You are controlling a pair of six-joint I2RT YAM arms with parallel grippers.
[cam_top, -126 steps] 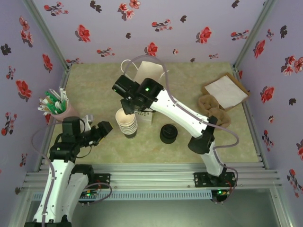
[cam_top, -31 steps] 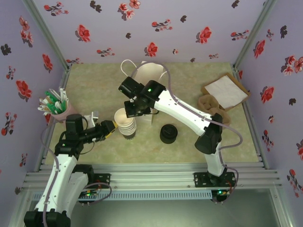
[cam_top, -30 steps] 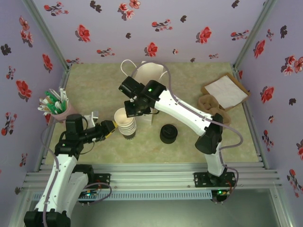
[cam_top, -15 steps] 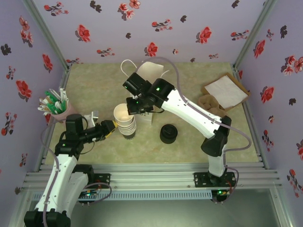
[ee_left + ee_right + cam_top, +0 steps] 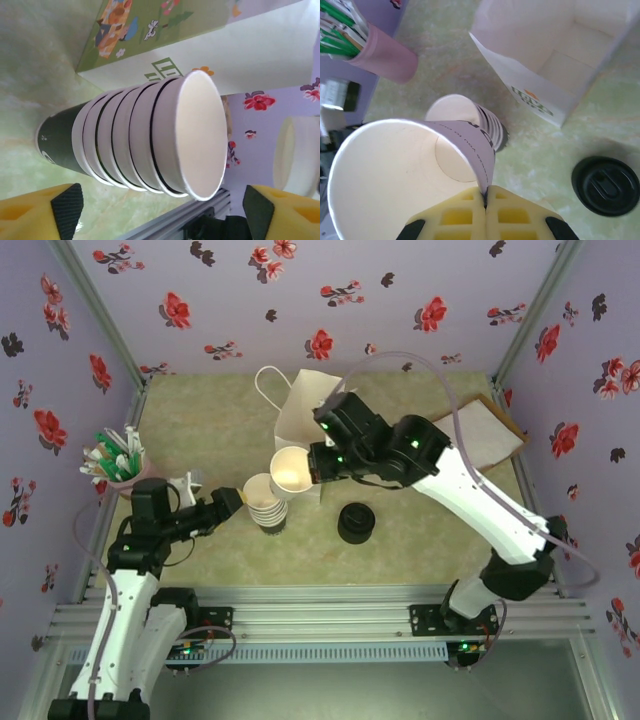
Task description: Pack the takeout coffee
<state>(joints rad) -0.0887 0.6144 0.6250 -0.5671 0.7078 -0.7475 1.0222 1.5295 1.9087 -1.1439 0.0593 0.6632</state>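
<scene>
The green-veined table [image 5: 200, 430] carries everything. Largest on it is the white paper bag [image 5: 308, 420], standing upright at the far middle with its mouth open; the right wrist view shows nothing inside. At the far right lie brown cardboard cup carriers [image 5: 450, 472] with a white sheet [image 5: 478, 432] beyond them. At the left edge a pink holder [image 5: 128, 478] bristles with green and white sticks.

By the bag's near left corner stands the stack of cups [image 5: 265, 508], all lidless. Just right of it, and apart from it, is the takeout coffee cup [image 5: 290, 472]: 1 pale cup held in front of the bag by the right gripper [image 5: 485, 200], whose jaws are pinched together on the cup's wall at the rim. The left gripper [image 5: 232, 502] sits at the stack's left side with its jaws spread wide, the stack between them and neither pad touching it. Smallest is the pile of black lids [image 5: 356, 523], on the table near and right of the bag.

By my judgement this is an early stage: 1 cup has been separated, but it has no lid and is not in the bag. Lidding it and lowering it upright into the bag remain.

The bag's front bears a small green emblem with an orange mark, and its side a colourful illustrated strip; no words are legible. The stack's bottom cup is dark green with a pale mark, too small to read.
</scene>
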